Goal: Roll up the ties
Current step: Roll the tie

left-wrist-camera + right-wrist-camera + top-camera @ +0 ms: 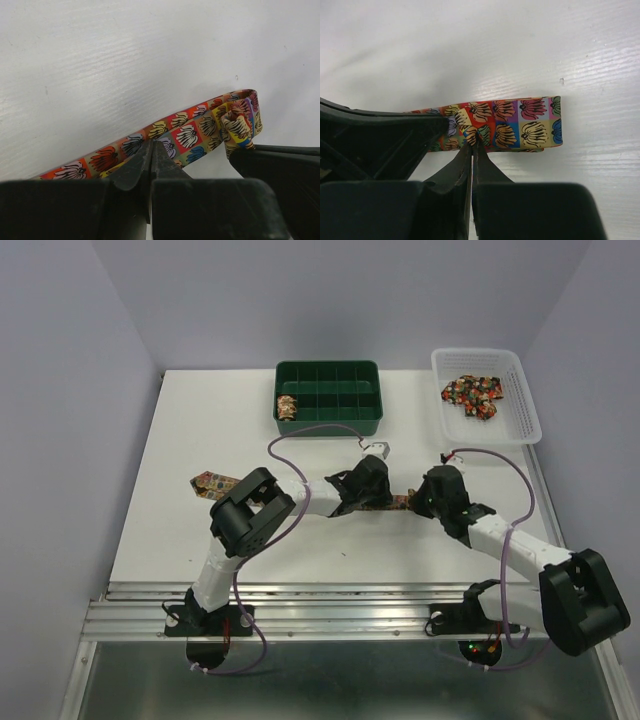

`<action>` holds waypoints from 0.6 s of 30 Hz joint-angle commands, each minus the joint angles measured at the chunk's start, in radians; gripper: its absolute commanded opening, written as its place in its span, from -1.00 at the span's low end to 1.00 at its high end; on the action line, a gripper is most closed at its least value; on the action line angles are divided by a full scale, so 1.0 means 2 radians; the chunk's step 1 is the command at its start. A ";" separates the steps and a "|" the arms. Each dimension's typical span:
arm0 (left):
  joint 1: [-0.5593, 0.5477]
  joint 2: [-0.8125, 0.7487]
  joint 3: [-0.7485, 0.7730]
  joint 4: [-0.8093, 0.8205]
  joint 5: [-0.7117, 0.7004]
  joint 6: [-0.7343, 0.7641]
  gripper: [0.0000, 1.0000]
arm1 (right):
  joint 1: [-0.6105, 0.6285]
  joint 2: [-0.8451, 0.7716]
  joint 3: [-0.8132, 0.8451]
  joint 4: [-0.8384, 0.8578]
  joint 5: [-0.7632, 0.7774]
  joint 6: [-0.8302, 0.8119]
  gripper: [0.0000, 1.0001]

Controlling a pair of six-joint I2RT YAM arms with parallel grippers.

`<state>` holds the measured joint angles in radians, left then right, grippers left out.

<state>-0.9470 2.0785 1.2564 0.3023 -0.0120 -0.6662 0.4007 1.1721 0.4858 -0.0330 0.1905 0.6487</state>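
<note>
One tie (213, 481) with a colourful patchwork print lies as a long strip across the table, its wide end at the left. Both grippers meet at its right end. My left gripper (372, 498) is shut, its tips (151, 145) closed on the near edge of the strip (186, 134). My right gripper (419, 502) is shut, its tips (474, 136) pinching puckered fabric at the folded-over end (532, 126). That fold (239, 120) forms a small loop. A rolled tie (287, 406) sits in the green tray (330, 418). More ties (472, 394) lie in the white basket (525, 415).
The green compartment tray stands at the back centre and the white basket at the back right. Purple cables loop over both arms. The right gripper's black body (280, 170) sits close beside the left one. The metal rail (330, 605) runs along the near edge.
</note>
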 commanded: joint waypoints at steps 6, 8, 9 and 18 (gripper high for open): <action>-0.004 -0.011 -0.019 -0.007 -0.011 -0.002 -1.00 | 0.005 0.016 0.039 0.009 -0.002 0.004 -0.99; -0.004 -0.015 -0.019 -0.008 -0.019 -0.002 -1.00 | 0.007 0.032 0.039 0.011 -0.015 0.004 -0.99; -0.004 -0.018 -0.020 -0.010 -0.023 -0.004 -1.00 | 0.007 0.037 0.039 0.012 -0.018 0.002 -0.99; -0.004 -0.051 -0.022 -0.012 -0.019 0.000 -0.72 | 0.011 0.078 0.029 0.053 -0.023 0.007 -0.99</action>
<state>-0.9501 2.0495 1.2232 0.3019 -0.0380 -0.6796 0.4137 1.3346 0.5171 0.0025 0.1478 0.6548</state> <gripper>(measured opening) 0.087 0.027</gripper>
